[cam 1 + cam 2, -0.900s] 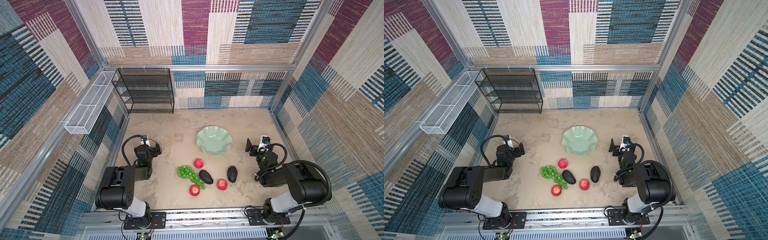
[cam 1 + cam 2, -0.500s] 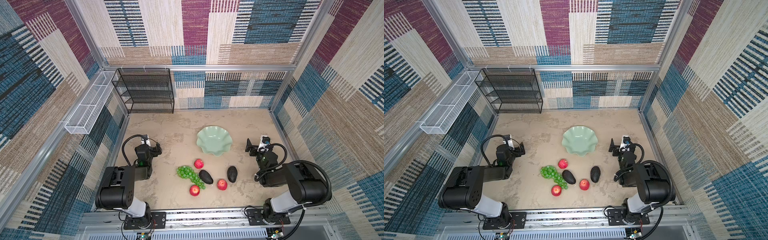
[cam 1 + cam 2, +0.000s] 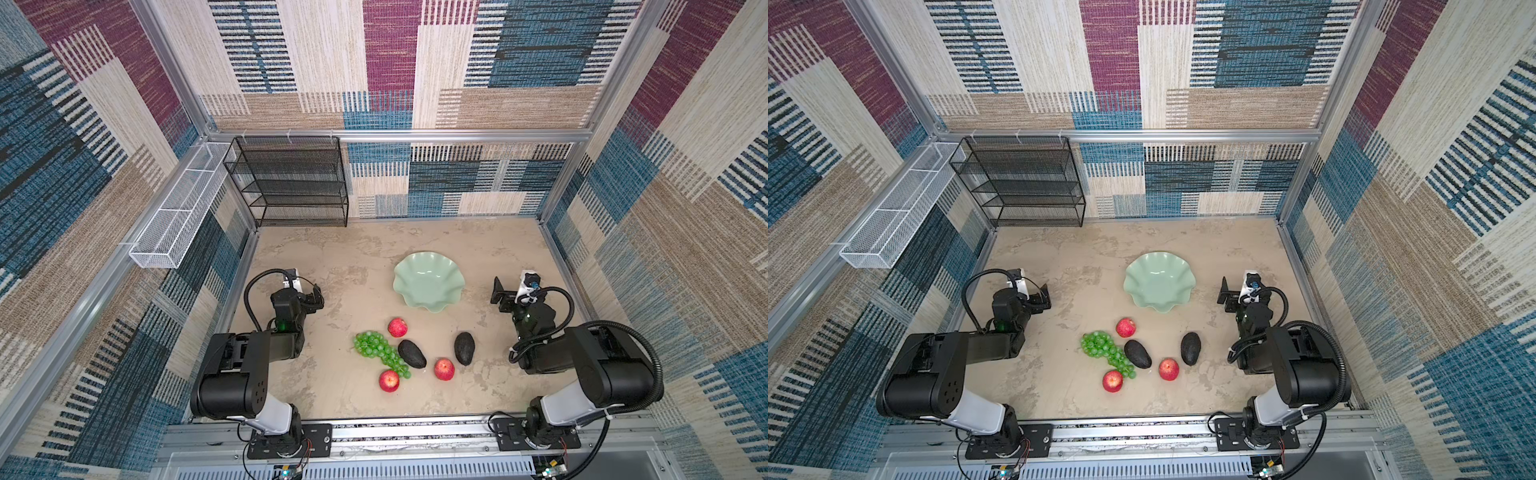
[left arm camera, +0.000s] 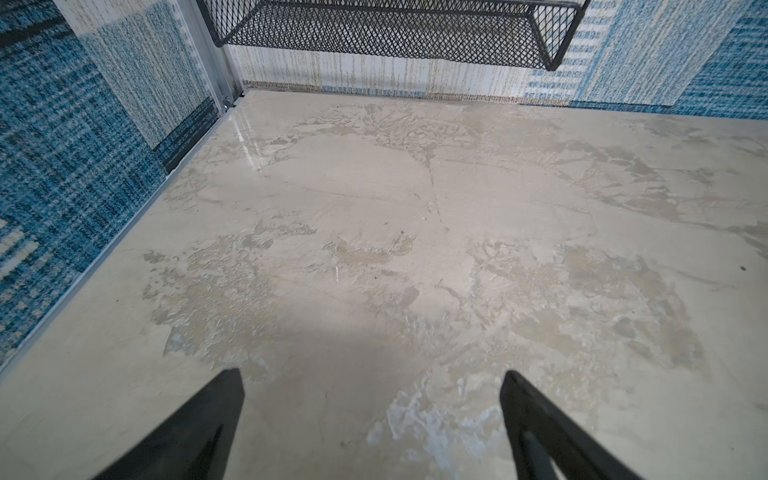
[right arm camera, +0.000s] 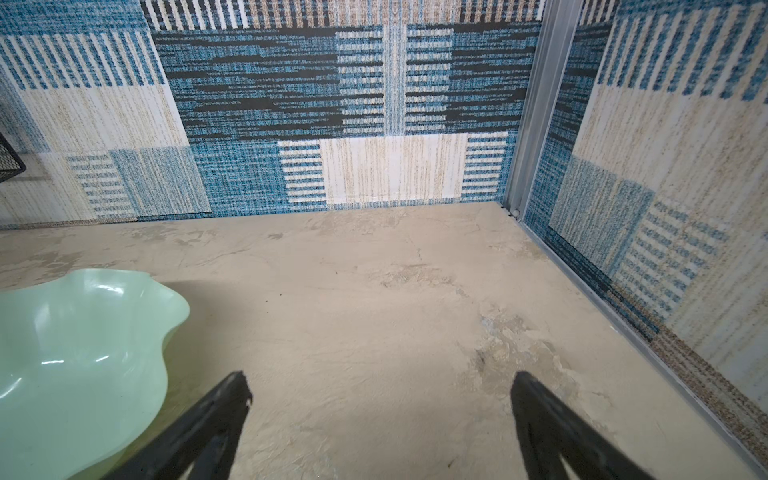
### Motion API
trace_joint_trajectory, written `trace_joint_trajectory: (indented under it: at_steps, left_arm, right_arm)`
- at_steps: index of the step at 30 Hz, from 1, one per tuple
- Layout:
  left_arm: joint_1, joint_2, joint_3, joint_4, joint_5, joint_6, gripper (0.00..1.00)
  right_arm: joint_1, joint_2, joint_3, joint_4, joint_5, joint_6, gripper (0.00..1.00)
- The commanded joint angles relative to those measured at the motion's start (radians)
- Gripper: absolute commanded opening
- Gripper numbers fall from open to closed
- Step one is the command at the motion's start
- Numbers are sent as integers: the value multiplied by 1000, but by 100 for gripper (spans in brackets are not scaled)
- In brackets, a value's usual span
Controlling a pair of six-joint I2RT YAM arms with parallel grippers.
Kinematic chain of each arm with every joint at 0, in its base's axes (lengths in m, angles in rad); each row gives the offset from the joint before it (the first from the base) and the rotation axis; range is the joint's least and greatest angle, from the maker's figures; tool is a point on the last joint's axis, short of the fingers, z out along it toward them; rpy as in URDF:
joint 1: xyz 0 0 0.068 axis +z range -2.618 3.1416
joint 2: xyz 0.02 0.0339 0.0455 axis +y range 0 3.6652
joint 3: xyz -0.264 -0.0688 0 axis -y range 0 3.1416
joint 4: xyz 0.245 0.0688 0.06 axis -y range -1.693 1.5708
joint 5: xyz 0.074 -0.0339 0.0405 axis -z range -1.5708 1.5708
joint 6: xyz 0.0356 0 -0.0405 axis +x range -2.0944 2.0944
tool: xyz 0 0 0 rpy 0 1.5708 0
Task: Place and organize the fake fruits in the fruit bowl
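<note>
Nothing has moved since earlier: left gripper and right gripper gape wide and empty either side of the fruit bowl, right nearer; the fruits lie robot-side of the bowl, one avocado nearest the right gripper.

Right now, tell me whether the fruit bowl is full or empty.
Empty: the fruit bowl shows only its bare glossy inside in both top views.

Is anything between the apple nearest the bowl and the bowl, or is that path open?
Nothing visible stands in the way. In both top views only bare table separates the nearest apple from the fruit bowl. The grapes and two avocados lie nearer the robot than that apple.
</note>
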Motion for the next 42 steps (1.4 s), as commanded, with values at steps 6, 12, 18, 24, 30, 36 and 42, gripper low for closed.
trace_joint_trajectory:
  at_steps: [6,12,18,24,30,36,42]
  left_arm:
    - [-11,-153,91,-283,21,56,97]
    - [-9,-410,281,-649,-12,-126,99]
    - [-8,-488,265,-656,9,-160,90]
    - [5,-481,297,-693,-26,-209,89]
    - [12,-420,343,-758,55,-247,88]
    - [14,-389,379,-797,115,-248,87]
    - [14,-399,378,-797,107,-249,87]
  right_arm:
    - [3,-209,170,-429,116,71,100]
    - [3,-362,353,-725,-58,323,100]
    - [15,-387,420,-1010,-313,325,100]
    - [198,-476,386,-1357,-165,382,98]
    - [384,-561,282,-1509,-100,591,95]
    - [500,-529,262,-1572,-59,689,93]
    - [547,-442,237,-1520,-34,729,85]
